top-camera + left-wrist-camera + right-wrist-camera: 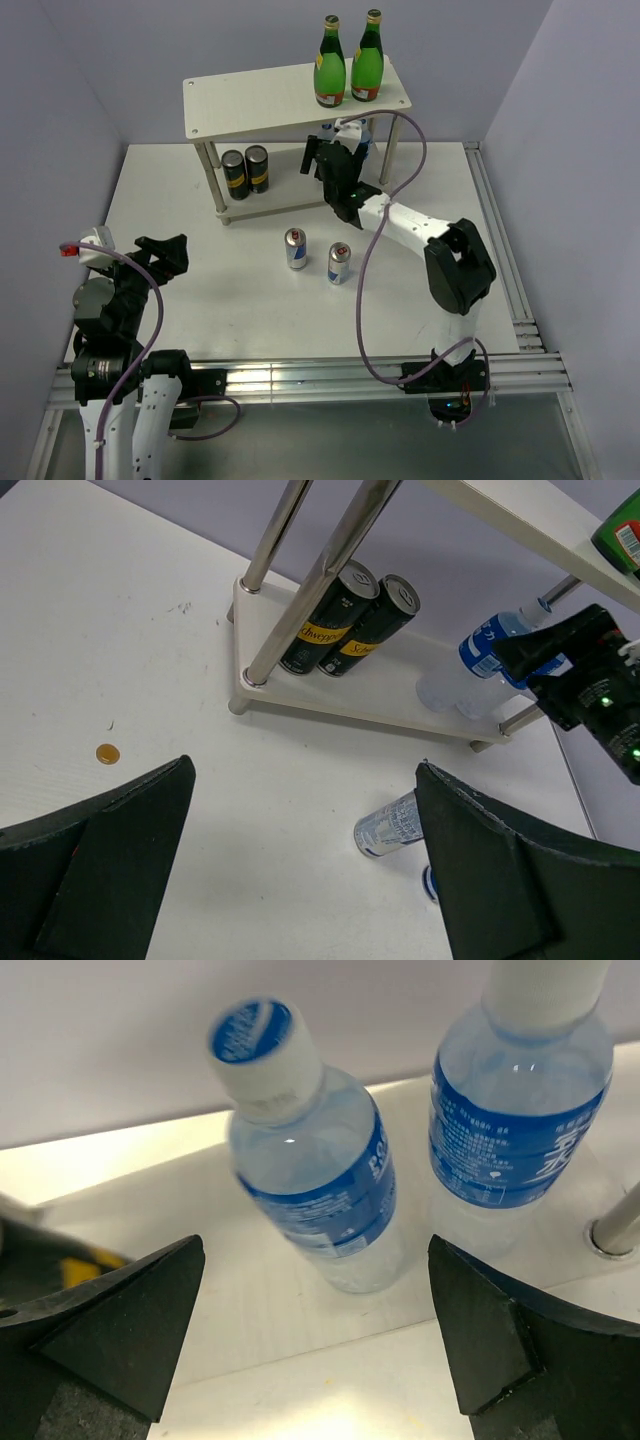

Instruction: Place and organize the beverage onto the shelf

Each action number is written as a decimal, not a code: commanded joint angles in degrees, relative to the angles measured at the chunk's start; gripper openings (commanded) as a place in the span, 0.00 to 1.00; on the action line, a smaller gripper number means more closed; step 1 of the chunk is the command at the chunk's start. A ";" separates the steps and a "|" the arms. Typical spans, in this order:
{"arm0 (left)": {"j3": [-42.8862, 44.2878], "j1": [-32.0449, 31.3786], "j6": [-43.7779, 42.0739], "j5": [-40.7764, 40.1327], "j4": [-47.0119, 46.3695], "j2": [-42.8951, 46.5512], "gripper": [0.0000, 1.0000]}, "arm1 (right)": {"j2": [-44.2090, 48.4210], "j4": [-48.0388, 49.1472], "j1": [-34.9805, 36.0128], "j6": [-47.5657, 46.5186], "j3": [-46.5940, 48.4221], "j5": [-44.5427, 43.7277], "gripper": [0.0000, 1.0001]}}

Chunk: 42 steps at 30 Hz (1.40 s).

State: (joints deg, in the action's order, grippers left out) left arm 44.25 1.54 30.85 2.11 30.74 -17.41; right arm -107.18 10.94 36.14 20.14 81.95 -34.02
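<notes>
The shelf (262, 101) stands at the back of the table. Two green bottles (329, 64) stand on its top board. On the lower tier (140, 1175), two water bottles (315, 1175) (515, 1130) stand side by side. My right gripper (320, 1350) is open just in front of the left one, touching neither. Two silver-blue cans (296, 248) (339, 263) stand on the table in front of the shelf. My left gripper (305, 870) hovers open and empty over the table's left side, with one silver-blue can (390, 825) beyond its right finger.
Two black cans with yellow labels (348, 620) stand at the left end of the lower tier. A shelf leg (615, 1225) rises just right of the water bottles. A small orange spot (107, 753) lies on the table. Grey walls close in the table.
</notes>
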 commanded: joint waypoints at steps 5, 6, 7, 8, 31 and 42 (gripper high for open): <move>0.13 0.57 0.00 -1.58 -1.47 -0.78 0.99 | 9.08 1.19 1.04 0.34 -8.01 5.81 1.00; -0.13 0.83 -0.87 0.77 -3.48 -0.70 0.99 | 10.66 1.02 1.73 0.42 -9.60 4.94 1.00; -0.56 0.83 -0.88 2.79 -4.89 -0.52 0.99 | 14.15 0.93 2.26 0.34 -11.27 4.32 1.00; -1.44 0.83 0.34 6.03 -6.12 -0.09 0.99 | 16.28 0.84 2.88 0.08 -14.77 2.83 1.00; -1.48 -42.92 -1.24 -32.69 -32.30 -32.88 0.99 | 66.83 -30.62 24.15 13.60 -35.19 -18.01 1.00; -26.75 -61.56 4.13 -41.13 -45.94 -24.68 0.99 | 69.12 -35.81 27.76 19.31 -39.50 -20.56 1.00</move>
State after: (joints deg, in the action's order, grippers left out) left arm 18.59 -57.82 34.17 -34.74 -6.37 -40.64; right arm -39.13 -23.24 63.20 36.51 43.18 -51.57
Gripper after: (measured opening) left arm 0.994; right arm 0.998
